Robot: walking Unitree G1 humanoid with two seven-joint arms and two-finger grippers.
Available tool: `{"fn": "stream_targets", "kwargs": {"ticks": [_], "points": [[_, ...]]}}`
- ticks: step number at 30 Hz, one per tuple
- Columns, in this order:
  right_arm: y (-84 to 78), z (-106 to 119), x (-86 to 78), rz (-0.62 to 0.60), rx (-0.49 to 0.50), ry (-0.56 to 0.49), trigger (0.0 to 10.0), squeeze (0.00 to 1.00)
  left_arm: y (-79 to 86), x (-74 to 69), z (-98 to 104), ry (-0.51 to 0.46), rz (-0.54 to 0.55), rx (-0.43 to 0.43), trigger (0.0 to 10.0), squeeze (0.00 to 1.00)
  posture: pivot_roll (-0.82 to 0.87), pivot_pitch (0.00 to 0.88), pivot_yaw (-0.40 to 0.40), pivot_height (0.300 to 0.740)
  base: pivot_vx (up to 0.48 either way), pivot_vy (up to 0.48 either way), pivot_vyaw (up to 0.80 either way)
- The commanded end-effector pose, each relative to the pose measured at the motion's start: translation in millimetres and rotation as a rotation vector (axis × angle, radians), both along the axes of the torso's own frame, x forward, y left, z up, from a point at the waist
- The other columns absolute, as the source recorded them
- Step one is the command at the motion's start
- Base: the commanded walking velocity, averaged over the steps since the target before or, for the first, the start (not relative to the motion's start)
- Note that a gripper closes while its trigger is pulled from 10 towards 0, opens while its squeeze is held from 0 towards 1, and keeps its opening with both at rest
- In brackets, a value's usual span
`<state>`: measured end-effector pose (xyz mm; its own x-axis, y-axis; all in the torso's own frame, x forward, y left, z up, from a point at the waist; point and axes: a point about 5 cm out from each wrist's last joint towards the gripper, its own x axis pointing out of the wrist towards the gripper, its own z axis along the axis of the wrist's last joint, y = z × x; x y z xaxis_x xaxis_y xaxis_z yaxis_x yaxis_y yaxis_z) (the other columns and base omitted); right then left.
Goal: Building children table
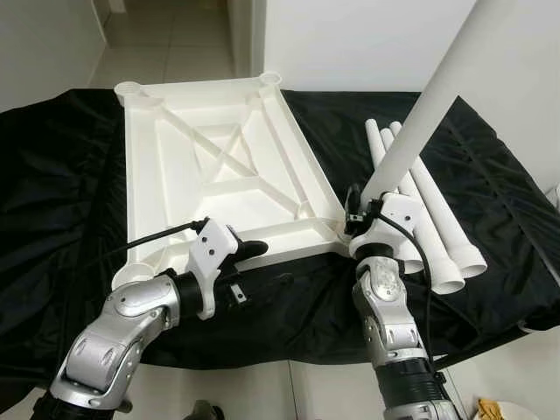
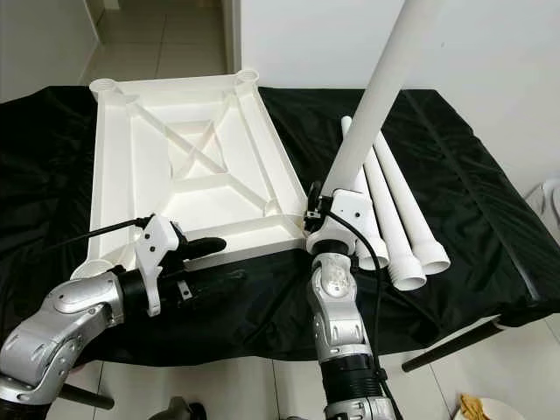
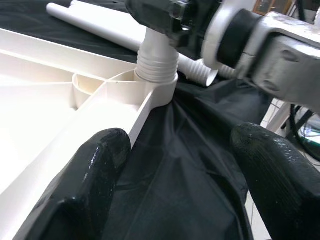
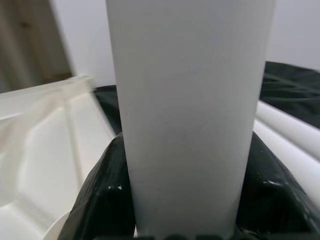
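Here the white plastic tabletop (image 1: 219, 166) lies upside down, ribs showing, on a table covered by a black cloth (image 1: 61, 175); round leg sockets sit at its corners. At the left, the left gripper (image 1: 249, 262) sits at the tabletop's near edge; in the left wrist view its fingers (image 3: 90, 175) stand wide apart, one against the white rim, the other over the cloth, holding nothing. Toward the middle, at the tabletop's near right corner, a white table leg (image 1: 420, 114) stands tilted up and to the right, its ribbed threaded end set into the corner socket (image 3: 155, 82); the right gripper (image 1: 363, 214) clasps this leg low down, just above the socket, and in the right wrist view its fingers (image 4: 107, 192) press against both sides of the tube. Further right, three spare legs (image 1: 437, 227) lie side by side on the cloth, flared ends toward the robot, just beside the upright leg. Beyond the table, a pale tiled floor (image 1: 166, 44) and white wall (image 1: 367, 44) show.
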<state>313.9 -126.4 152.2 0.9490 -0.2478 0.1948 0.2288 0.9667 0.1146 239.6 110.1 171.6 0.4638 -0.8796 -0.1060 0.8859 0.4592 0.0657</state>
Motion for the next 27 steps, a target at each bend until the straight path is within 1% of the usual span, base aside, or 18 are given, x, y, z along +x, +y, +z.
{"fn": "stream_targets", "kwargs": {"ticks": [1,2,6,12,13,16,17,21,25,27], "points": [[-22.1,-55,-8.2,-0.124,0.015,0.29,10.0,0.0,0.7,-0.1,-2,0.009,0.032,0.003,10.0,0.0,-0.03,0.133,0.028,0.74,0.0,0.0,0.0],[-21.1,-53,-5.5,-0.132,-0.001,0.288,10.0,0.0,0.7,0.1,-1,0.01,0.033,0.002,10.0,0.0,-0.03,0.133,0.028,0.74,0.0,0.0,0.0],[-17.2,-51,-0.4,-0.11,0.017,0.285,10.0,0.0,0.9,-0.3,-1,0.006,0.035,0.003,10.0,0.0,-0.02,0.134,0.027,0.74,0.0,0.0,0.0],[-14.0,-50,0.4,-0.095,0.027,0.272,10.0,0.0,2.3,-0.6,0,0.006,0.04,0.003,10.0,0.0,-0.02,0.136,0.027,0.74,0.0,0.0,0.0],[-12.0,-48,0.8,-0.07,0.035,0.253,10.0,0.28,2.3,-0.3,0,0.007,0.042,0.002,10.0,0.0,-0.02,0.136,0.025,0.74,0.0,0.0,0.0],[-11.3,-48,1.2,-0.061,0.04,0.245,10.0,0.28,2.2,-0.2,0,0.007,0.042,0.001,10.0,0.0,-0.02,0.136,0.025,0.74,0.0,0.0,0.0],[-11.4,-45,1.6,-0.052,0.041,0.225,10.0,1.0,1.9,-0.1,-1,0.008,0.042,0.001,10.0,0.0,-0.02,0.136,0.025,0.74,0.0,0.0,0.0],[-11.4,-35,3.5,0.005,0.046,0.149,10.0,1.0,0.4,-0.2,-1,0.009,0.041,-0.005,10.0,0.0,-0.03,0.134,0.023,0.74,0.0,0.0,0.0],[-12.2,-33,4.6,0.024,0.045,0.134,10.0,1.0,-0.1,-0.1,-1,0.009,0.04,-0.008,10.0,0.0,-0.03,0.134,0.023,0.74,0.0,0.0,0.0],[-14.8,-28,6.3,0.067,0.048,0.1,10.0,1.0,-0.9,0.5,-1,0.009,0.04,-0.011,10.0,0.0,-0.03,0.133,0.022,0.74,0.0,0.0,0.0]]}}
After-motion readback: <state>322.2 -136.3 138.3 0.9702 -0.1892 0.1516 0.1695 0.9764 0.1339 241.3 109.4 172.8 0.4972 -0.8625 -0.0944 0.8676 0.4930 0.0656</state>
